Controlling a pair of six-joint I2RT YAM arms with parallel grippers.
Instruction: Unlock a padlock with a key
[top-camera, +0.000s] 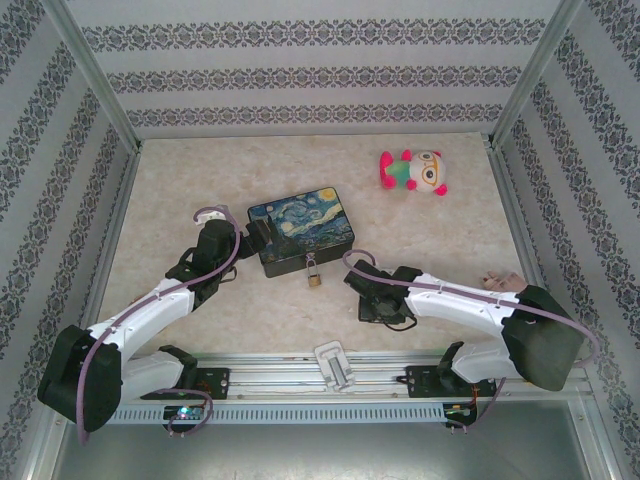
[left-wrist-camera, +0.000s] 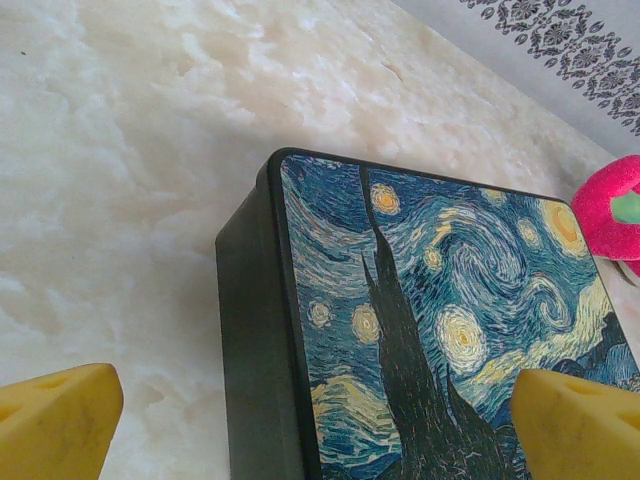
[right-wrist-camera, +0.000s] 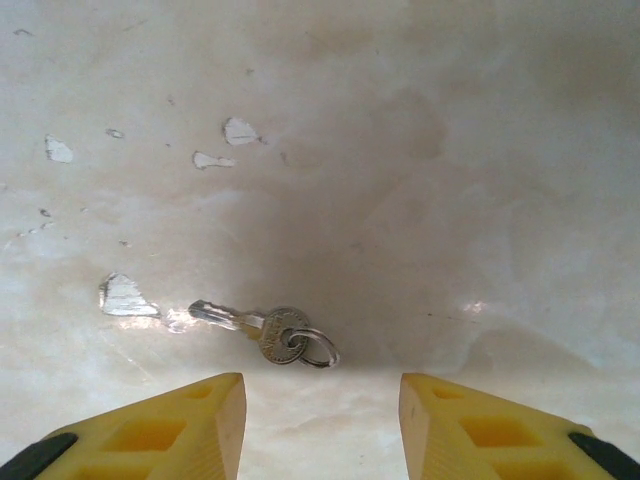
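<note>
1. Key (right-wrist-camera: 262, 332): flat on the table (right-wrist-camera: 450, 150), small ring attached, just ahead of my right gripper (right-wrist-camera: 320, 425). Its fingers are spread and hold nothing.
2. Padlock (top-camera: 313, 272): against the near edge of the tin (top-camera: 300, 230).
3. My left gripper (left-wrist-camera: 318, 430): fingers spread wide at the tin's left corner, one over the lid, one over bare table. I cannot tell if they touch.
4. Toy (top-camera: 413, 171): far side, well apart.
</note>
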